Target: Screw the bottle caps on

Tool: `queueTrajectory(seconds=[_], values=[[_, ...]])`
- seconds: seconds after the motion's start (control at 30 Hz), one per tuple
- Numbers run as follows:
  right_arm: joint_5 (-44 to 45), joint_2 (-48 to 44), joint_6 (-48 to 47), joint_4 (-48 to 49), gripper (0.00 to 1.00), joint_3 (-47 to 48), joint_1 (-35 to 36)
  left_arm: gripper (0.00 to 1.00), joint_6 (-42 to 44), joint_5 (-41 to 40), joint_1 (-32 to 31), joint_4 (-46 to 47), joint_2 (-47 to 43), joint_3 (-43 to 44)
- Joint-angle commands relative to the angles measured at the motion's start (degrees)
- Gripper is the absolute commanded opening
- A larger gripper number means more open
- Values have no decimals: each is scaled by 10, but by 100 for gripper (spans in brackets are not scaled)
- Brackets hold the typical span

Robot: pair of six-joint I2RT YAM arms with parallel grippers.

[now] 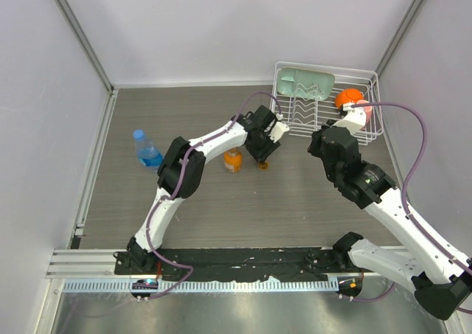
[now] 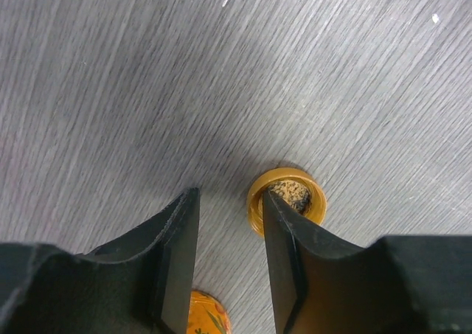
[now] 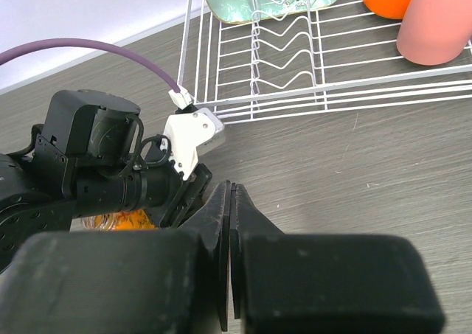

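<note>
round amber cap (image 2: pixel 295 190), speckled inside, on streaked grey tabletop (image 2: pixel 147 68)

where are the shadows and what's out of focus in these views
Left wrist: the left gripper throws a dark shadow on the table beside the orange cap, with tiny glints near the top edge. Right wrist: the right gripper looks soft up close, while the dish rack is crisp. Top external: even light, only faint shadows under the arms.

Table top (image 2: pixel 110 68): matt grey wood-grain finish. Orange cap (image 2: pixel 291 194): glossy, smooth plastic w/ speckled liner. Left gripper (image 2: pixel 230 201): matt blk. Rack (image 3: pixel 310 100): white-coated wire.
</note>
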Motion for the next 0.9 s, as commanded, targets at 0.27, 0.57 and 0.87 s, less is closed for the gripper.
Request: queueTrajectory(seconds=[0.27,0.57,0.87], values=[[3,-5,5,-9,1,27,-1,2,-33,43,-7,49,-7,-52],[-1,1,17,-9,11,52,-1,0,-68,40,-6,89,-131,-81],[-72,20,156,-3,51,79,-1,0,22,-61,-6,110,-454,-226]])
